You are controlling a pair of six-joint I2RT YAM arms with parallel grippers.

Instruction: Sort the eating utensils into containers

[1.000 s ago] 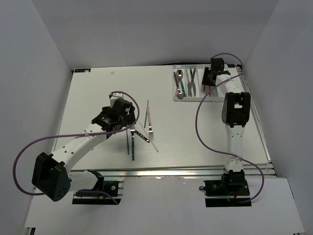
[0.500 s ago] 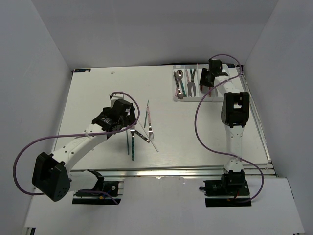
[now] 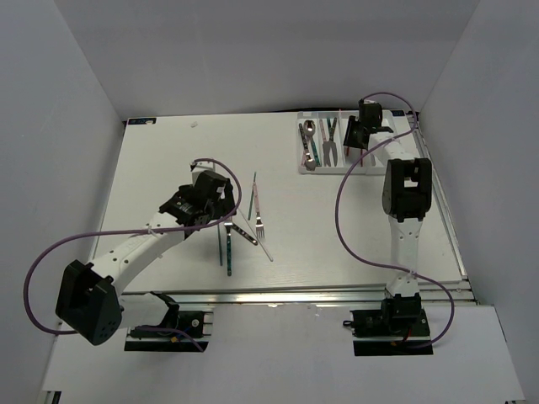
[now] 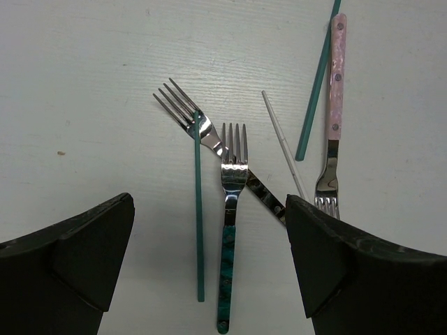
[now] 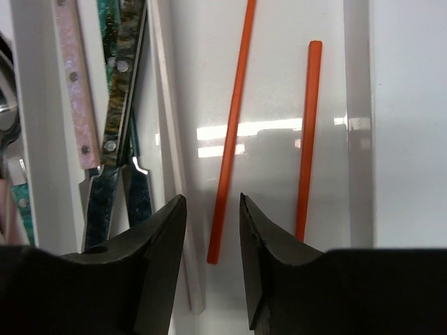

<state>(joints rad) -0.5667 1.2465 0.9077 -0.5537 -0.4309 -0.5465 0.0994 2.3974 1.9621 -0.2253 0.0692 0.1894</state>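
Observation:
My left gripper is open wide just above loose utensils on the table. Between its fingers lie a teal-handled fork and a teal chopstick. A dark-handled fork, a white chopstick, a pink-handled fork and a second teal chopstick lie just beyond. My right gripper is over the white tray, jaws slightly apart and clear of the orange chopstick whose end lies between them. A second orange chopstick lies beside it.
The tray's neighbouring slot, past a white divider, holds dark teal-handled knives and a pink-handled utensil. More utensils fill the tray's left slots. The enclosure's walls stand close behind and right of the tray.
My right gripper has shifted slightly to the left over the tray. My left arm has barely moved.

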